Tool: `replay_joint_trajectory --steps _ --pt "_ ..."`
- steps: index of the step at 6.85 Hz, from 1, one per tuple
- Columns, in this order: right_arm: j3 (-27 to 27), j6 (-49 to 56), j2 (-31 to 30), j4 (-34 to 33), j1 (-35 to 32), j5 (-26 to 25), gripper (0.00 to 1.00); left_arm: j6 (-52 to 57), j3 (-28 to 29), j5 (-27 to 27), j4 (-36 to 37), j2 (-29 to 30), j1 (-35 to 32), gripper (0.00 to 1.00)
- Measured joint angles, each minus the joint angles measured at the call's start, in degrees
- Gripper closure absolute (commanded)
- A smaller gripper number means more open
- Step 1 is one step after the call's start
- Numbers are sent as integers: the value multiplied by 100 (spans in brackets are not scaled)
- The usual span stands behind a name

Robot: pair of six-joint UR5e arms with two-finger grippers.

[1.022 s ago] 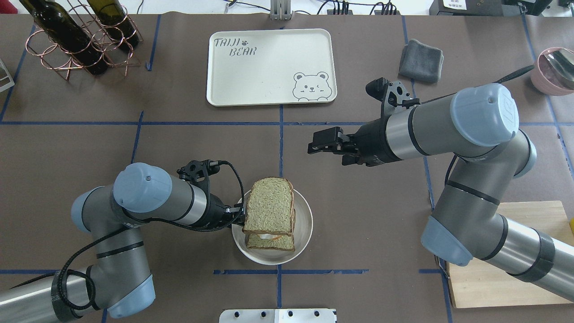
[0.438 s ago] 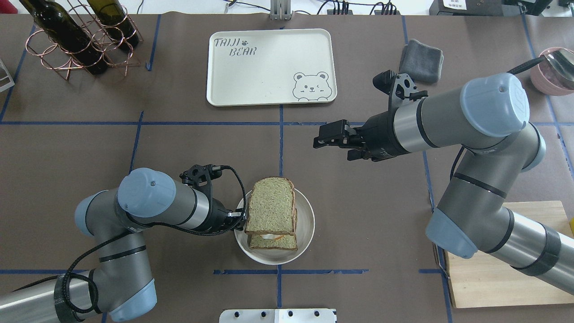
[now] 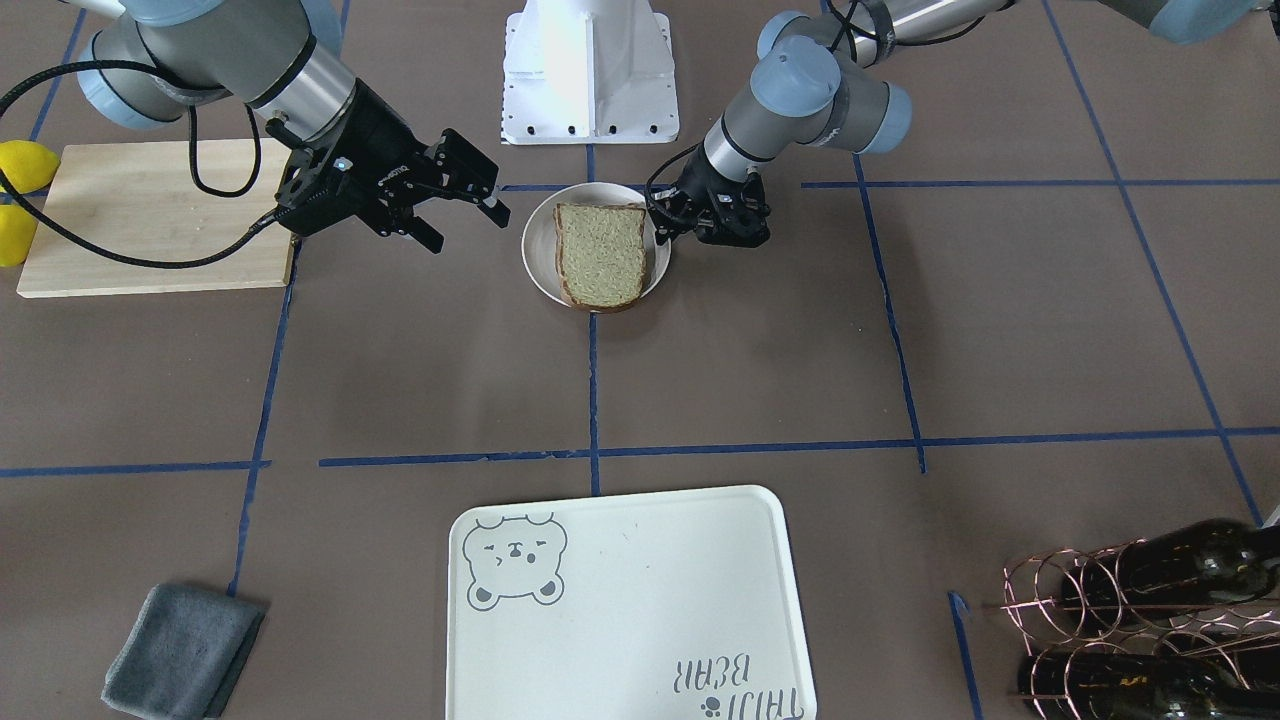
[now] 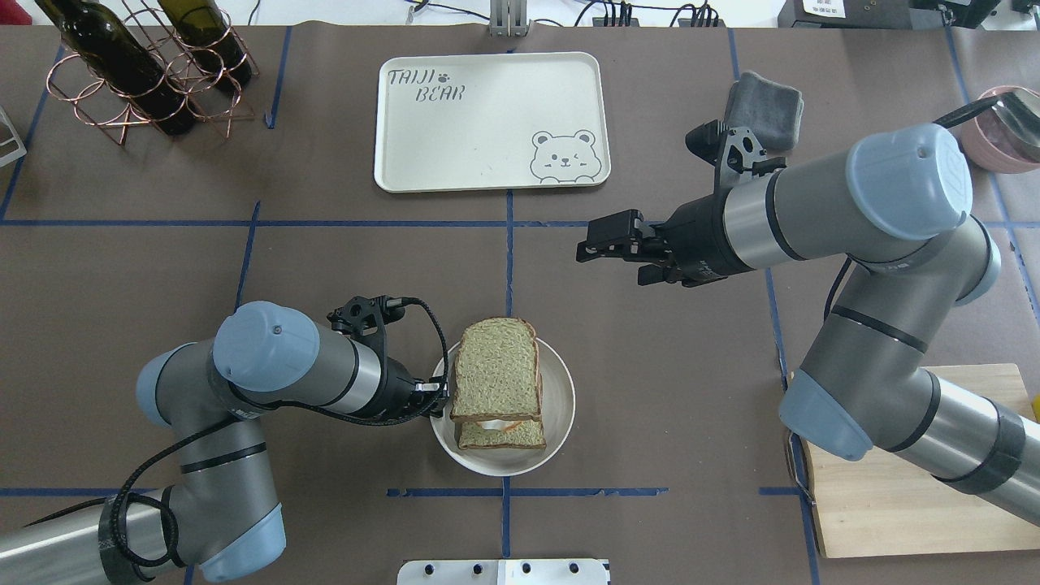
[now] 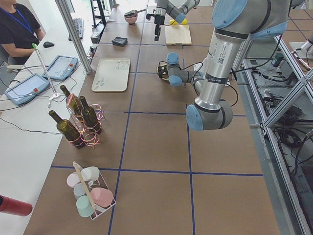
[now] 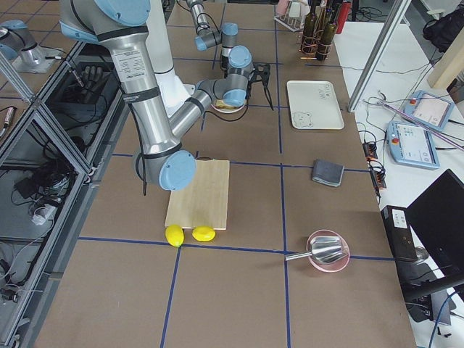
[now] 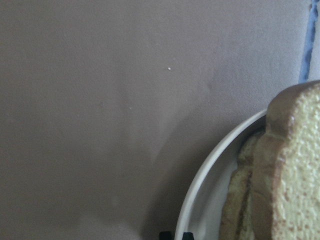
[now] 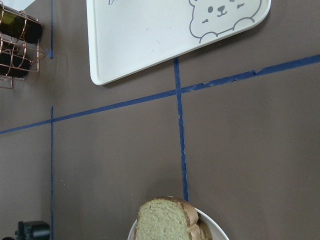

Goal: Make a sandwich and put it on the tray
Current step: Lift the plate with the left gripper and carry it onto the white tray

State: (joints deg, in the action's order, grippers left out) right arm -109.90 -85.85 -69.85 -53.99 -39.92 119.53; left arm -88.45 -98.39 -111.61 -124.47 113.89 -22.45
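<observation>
The sandwich lies in a round white dish: two speckled bread slices stacked askew, with a sliver of white egg between them. It also shows in the front view and the left wrist view. My left gripper is shut on the dish's left rim. My right gripper is open and empty, above the table to the far right of the dish. The cream bear tray lies empty at the table's far middle.
A copper rack with wine bottles stands far left. A grey cloth lies right of the tray, and a pink bowl is at the right edge. A wooden cutting board with lemons is near right.
My left gripper has shifted the dish with the sandwich slightly to the right. My right gripper has moved right and toward the far side, away from the dish.
</observation>
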Motion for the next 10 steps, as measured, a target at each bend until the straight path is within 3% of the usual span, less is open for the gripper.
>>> replay_joint_trajectory --steps 2,5,6,10 --pt "-27 68 -238 -6 -496 487 0 -148 -192 -371 12 44 -320 100" --pt "-93 972 -940 -30 -841 635 0 -587 -7 -807 58 436 -1042 100" --pt "-109 1422 -1126 -183 -960 640 0 -755 287 -819 60 709 -1265 100" --pt "-221 3892 -1254 -2032 -1786 711 0 -1160 1913 -733 -16 1888 -1793 100"
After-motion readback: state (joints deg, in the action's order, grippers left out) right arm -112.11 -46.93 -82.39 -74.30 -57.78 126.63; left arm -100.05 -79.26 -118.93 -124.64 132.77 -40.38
